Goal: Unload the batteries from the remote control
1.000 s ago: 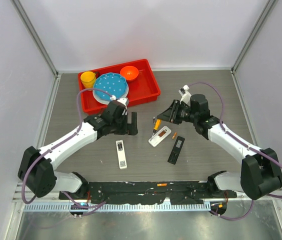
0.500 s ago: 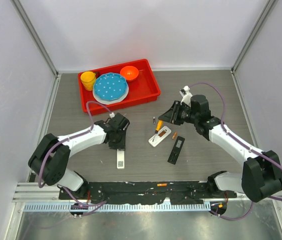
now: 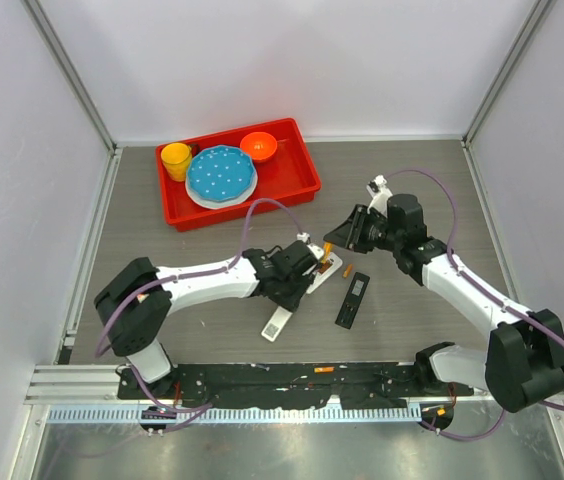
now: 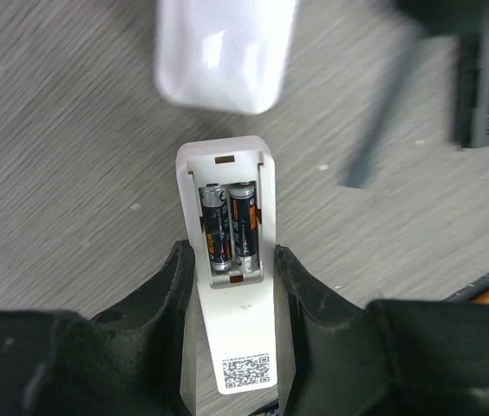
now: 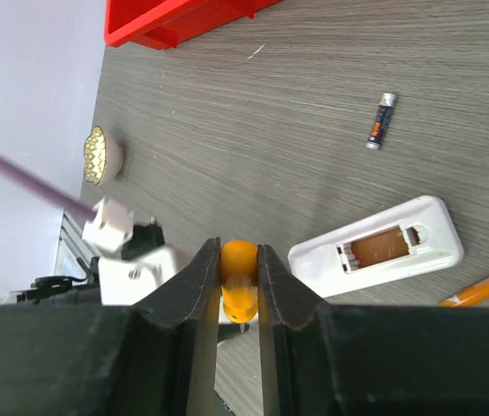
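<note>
Left of empty remote (image 5: 374,247): loaded remote (image 4: 231,347) gripped, batteries (image 4: 227,217) not yet out.
Left gripper (image 4: 233,260): partly closed, fingers (image 4: 171,282) tight against both long sides of loaded remote; cover off, two cells side by side in bay at end toward empty remote. Handling, judged: light, stiff, smooth, prone to roll; probably spring-seated, so lever up one end first, then pinch across mid-length. Near empty remote, apart from it: dark cell (image 5: 380,121), orange cell (image 5: 474,290), both lying loose. Right of empty remote: right gripper (image 5: 238,253) partly closed on orange-handled screwdriver (image 5: 238,299).
</note>
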Robot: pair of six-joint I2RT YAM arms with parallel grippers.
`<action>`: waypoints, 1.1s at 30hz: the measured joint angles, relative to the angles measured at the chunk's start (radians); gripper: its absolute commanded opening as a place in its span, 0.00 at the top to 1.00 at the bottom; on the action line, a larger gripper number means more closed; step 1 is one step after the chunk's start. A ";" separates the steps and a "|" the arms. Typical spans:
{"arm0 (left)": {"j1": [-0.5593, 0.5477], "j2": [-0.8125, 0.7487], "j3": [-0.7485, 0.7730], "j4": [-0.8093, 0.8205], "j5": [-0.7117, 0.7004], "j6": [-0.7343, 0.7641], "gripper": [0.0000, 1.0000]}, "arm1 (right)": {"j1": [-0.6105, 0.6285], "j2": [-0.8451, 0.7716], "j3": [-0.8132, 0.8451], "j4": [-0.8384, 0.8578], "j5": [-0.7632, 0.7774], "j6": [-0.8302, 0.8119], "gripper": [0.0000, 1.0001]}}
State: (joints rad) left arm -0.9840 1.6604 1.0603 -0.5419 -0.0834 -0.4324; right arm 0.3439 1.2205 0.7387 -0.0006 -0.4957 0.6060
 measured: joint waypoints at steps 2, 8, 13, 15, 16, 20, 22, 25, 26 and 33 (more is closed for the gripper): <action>-0.030 0.017 0.030 0.017 0.020 0.039 0.71 | -0.007 -0.004 -0.008 -0.001 0.006 -0.004 0.99; -0.049 0.080 0.059 0.025 0.026 0.104 0.35 | -0.028 -0.005 -0.044 -0.003 0.016 -0.011 0.99; -0.052 0.059 -0.003 0.037 0.023 0.101 0.32 | -0.033 -0.006 -0.053 -0.011 0.021 -0.013 0.99; -0.056 0.019 -0.055 0.039 0.024 0.096 0.33 | -0.033 -0.010 -0.054 -0.012 0.021 -0.014 0.99; -0.058 0.002 -0.073 0.039 0.024 0.094 0.35 | -0.033 -0.013 -0.054 -0.011 0.021 -0.014 0.99; -0.079 -0.076 -0.154 0.045 0.023 0.071 0.44 | -0.033 -0.026 -0.056 -0.008 0.021 -0.015 0.99; -0.089 -0.109 -0.190 0.053 0.024 0.062 0.53 | -0.033 -0.031 -0.067 0.003 0.021 -0.014 0.99; -0.096 -0.136 -0.229 0.066 0.024 0.047 0.65 | -0.033 -0.032 -0.098 0.047 0.015 -0.006 0.99; -0.096 -0.138 -0.234 0.071 0.029 0.045 0.68 | -0.032 -0.032 -0.110 0.061 0.014 -0.003 0.99; -0.096 -0.140 -0.234 0.080 0.042 0.045 0.87 | 0.010 -0.020 -0.172 0.160 0.036 0.014 0.99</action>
State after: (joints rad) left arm -1.0801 1.5208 0.8265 -0.4614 -0.0414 -0.3874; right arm 0.3538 1.2003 0.5663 0.1596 -0.4595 0.6205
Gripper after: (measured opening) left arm 0.393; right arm 0.244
